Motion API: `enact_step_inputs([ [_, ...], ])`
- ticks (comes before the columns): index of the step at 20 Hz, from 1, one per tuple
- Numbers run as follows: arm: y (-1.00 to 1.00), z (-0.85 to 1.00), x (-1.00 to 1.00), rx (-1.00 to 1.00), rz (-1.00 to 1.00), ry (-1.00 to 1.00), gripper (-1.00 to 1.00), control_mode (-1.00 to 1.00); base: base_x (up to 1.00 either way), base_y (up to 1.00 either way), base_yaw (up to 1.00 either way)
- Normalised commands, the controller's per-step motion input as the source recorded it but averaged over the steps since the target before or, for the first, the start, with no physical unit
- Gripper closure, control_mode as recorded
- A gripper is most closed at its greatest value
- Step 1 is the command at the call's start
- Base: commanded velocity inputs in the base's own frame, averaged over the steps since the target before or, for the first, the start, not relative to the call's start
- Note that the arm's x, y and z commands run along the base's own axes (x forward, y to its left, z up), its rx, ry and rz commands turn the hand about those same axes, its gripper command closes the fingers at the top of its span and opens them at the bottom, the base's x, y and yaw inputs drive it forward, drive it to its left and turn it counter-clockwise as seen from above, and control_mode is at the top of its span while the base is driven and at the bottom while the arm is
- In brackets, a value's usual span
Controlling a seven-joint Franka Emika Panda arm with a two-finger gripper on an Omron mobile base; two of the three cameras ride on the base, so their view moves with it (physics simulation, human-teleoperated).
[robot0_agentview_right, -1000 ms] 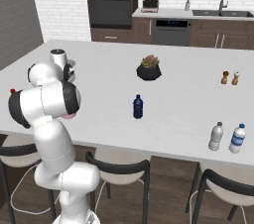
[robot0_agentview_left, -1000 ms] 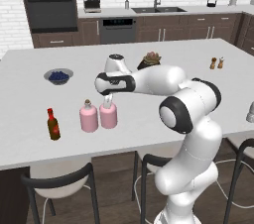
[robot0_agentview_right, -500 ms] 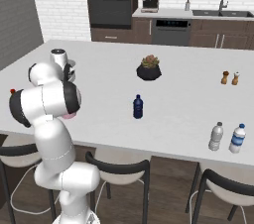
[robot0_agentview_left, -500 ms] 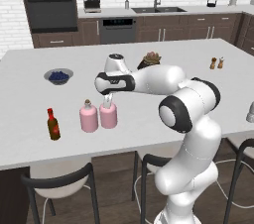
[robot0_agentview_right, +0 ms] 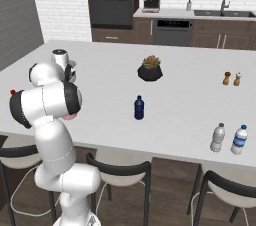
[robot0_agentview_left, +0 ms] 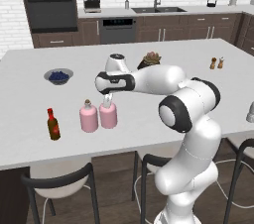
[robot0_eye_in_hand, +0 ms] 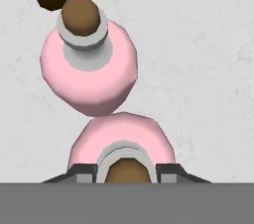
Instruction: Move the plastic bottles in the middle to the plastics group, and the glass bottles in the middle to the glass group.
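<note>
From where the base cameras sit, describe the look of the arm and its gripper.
The arm is glossy white with rounded, bulbous links and dark, near-black bands at the joints; one big dark ring marks the elbow. In the right base view the small red dot by a dark joint is the cap of a bottle behind the arm. The gripper has a white body with small pale grey fingers. A small white printed marking shows on the gripper's dark band.

The two squat pink flasks (robot0_eye_in_hand: 88, 72) (robot0_eye_in_hand: 121, 141) look like smooth, matt tinted glass, each one closed with a brown cork stopper (robot0_eye_in_hand: 81, 15) above a pale grey collar. The slim dark red-brown bottle (robot0_agentview_left: 53, 125) has a glossy dark body with a red paper-like label. The wide island counter (robot0_agentview_left: 30, 99) is a pale stone-like surface, matt with faint grey speckles, and the robot arm (robot0_agentview_left: 163, 82) is smooth glossy white plastic with dark joints.
</note>
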Motion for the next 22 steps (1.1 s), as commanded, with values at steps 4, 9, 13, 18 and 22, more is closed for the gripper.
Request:
enact_step_inputs([
  [4, 0.00, 0.00, 0.00, 0.00, 0.00, 0.00, -1.00, -1.00, 0.00, 0.00, 0.00],
  [9, 0.00, 0.00, 0.00, 0.00, 0.00, 0.00, -1.00, -1.00, 0.00, 0.00, 0.00],
  [13, 0.00, 0.00, -0.03, 0.00, 0.00, -0.01, -1.00, -1.00, 0.00, 0.00, 0.00],
  [18, 0.00, 0.17, 0.00, 0.00, -0.01, 0.00, -1.00, -1.00, 0.00, 0.00, 0.00],
  [22, 0.00, 0.56, -0.01, 0.00, -0.03, 0.00, -1.00, -1.00, 0.00, 0.00, 0.00],
])
